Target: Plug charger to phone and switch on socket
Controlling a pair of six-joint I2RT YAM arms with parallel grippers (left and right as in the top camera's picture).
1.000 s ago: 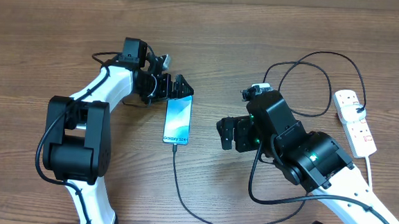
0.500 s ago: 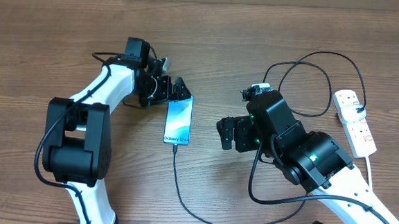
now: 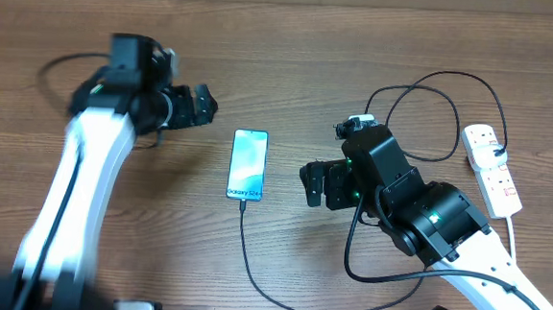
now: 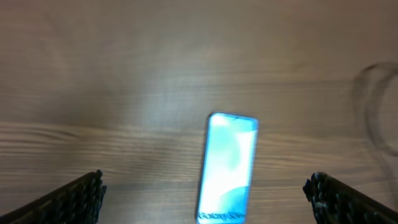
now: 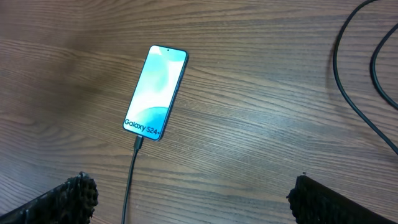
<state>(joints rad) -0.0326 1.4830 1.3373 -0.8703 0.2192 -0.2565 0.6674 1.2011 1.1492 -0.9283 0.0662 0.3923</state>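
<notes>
The phone (image 3: 247, 165) lies flat on the wooden table with its light-blue screen up. It also shows in the left wrist view (image 4: 228, 167) and the right wrist view (image 5: 155, 92). The charger cable (image 3: 248, 259) has its tip in the phone's near end (image 5: 138, 143) and runs round to its black plug in the white power strip (image 3: 492, 168) at the right. My left gripper (image 3: 201, 105) is open and empty, left of the phone and apart from it. My right gripper (image 3: 315, 186) is open and empty, right of the phone.
The black cable loops (image 3: 443, 112) across the table between my right arm and the power strip; part shows in the right wrist view (image 5: 360, 93). The strip's white cord (image 3: 514, 232) runs toward the near right edge.
My left arm has pulled back to the left, away from the phone's far end, and is blurred with motion. The phone, cable and right arm have not moved.
</notes>
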